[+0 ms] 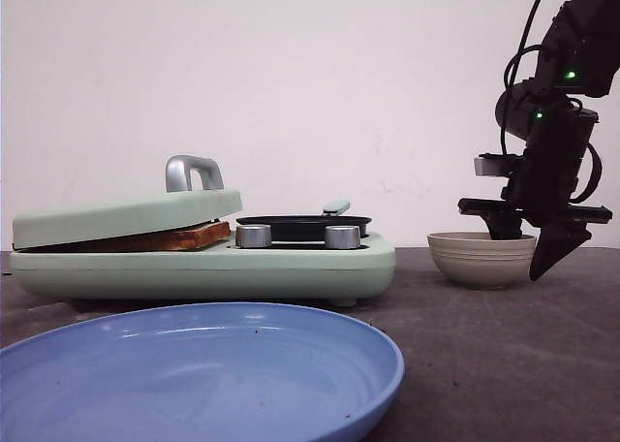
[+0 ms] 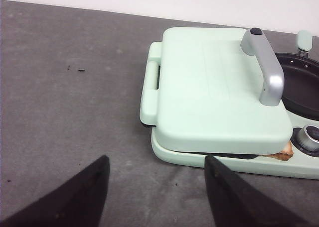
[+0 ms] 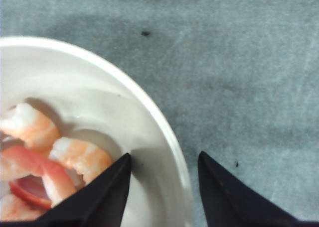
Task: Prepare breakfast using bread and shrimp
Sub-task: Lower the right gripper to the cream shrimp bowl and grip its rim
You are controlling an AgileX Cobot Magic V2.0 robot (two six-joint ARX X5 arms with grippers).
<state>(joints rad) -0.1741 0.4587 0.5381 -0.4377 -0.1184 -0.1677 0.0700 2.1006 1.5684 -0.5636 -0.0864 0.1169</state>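
The bread (image 1: 184, 236) lies in the mint-green sandwich maker (image 1: 291, 269), pressed under its nearly closed lid (image 1: 126, 217); a corner of it also shows in the left wrist view (image 2: 285, 152). Several orange-pink shrimp (image 3: 82, 158) lie in the beige bowl (image 1: 480, 260). My right gripper (image 3: 164, 155) is open and straddles the bowl's rim (image 3: 149, 107), one finger inside beside the shrimp and the other outside; it shows in the front view at the right (image 1: 523, 253). My left gripper (image 2: 155, 157) is open and empty over the bare table beside the maker's lid (image 2: 214, 87).
A large blue plate (image 1: 194, 364) sits at the front of the table. The maker's right half holds a black pan (image 1: 302, 226) behind two silver knobs (image 1: 254, 236). A silver handle (image 1: 192, 173) stands up from the lid. The table is dark grey.
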